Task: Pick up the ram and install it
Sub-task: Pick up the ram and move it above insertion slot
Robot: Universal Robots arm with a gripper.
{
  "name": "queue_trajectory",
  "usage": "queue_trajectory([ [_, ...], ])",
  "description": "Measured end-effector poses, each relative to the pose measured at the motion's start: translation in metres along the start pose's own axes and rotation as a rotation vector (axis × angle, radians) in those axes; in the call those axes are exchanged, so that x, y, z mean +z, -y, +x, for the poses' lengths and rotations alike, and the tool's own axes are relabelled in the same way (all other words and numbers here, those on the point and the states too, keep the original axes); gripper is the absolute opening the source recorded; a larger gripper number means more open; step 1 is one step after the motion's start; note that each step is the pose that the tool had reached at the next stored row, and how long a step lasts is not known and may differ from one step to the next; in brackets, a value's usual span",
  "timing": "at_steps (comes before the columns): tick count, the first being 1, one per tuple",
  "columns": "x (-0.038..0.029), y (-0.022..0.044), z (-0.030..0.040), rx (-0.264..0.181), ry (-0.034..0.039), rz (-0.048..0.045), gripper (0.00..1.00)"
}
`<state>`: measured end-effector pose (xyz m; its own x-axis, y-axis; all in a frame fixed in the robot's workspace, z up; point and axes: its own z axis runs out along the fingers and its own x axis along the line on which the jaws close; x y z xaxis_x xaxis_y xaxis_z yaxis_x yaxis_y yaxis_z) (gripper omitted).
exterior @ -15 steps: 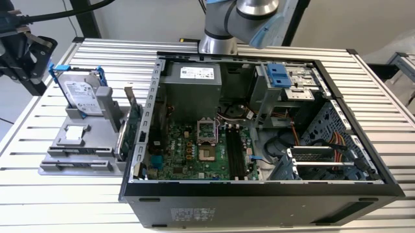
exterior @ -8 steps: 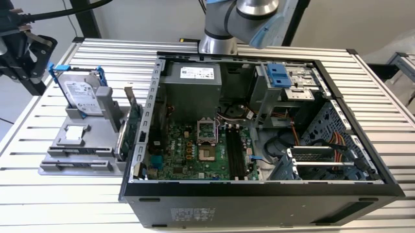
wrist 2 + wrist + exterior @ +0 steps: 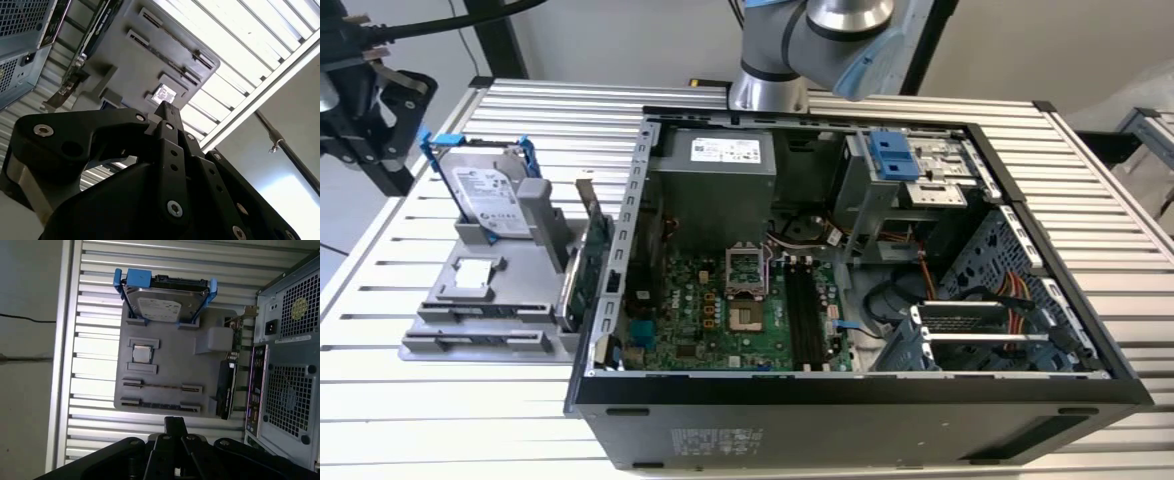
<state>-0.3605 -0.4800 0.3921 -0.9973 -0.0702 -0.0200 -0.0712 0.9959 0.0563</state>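
The ram [image 3: 162, 386] shows edge-on as a thin line lying in a slot of the grey holder [image 3: 170, 360], between two end clips, with a second such slot beside it. My gripper [image 3: 175, 424] hangs well above the holder's front end, its black fingers shut together with nothing between them. From the second wrist view the fingertips [image 3: 166, 107] meet over the holder [image 3: 125, 65]. In the exterior view the gripper [image 3: 384, 175] sits high at the exterior view's left, and the open computer case [image 3: 620, 400] shows its green motherboard [image 3: 707, 320] with dark memory slots [image 3: 803, 320].
On the holder stand a silver hard drive in a blue frame [image 3: 165, 305], a small square chip [image 3: 142, 354] and a green expansion card [image 3: 596, 265] right next to the case wall. The slatted metal table's edge [image 3: 65, 365] runs close beside the holder.
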Motion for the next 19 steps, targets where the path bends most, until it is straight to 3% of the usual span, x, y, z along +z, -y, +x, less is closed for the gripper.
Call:
queue_trajectory([
  [19, -0.0016, -0.0001, 0.0006, -0.062, -0.0036, -0.0011, 0.0],
])
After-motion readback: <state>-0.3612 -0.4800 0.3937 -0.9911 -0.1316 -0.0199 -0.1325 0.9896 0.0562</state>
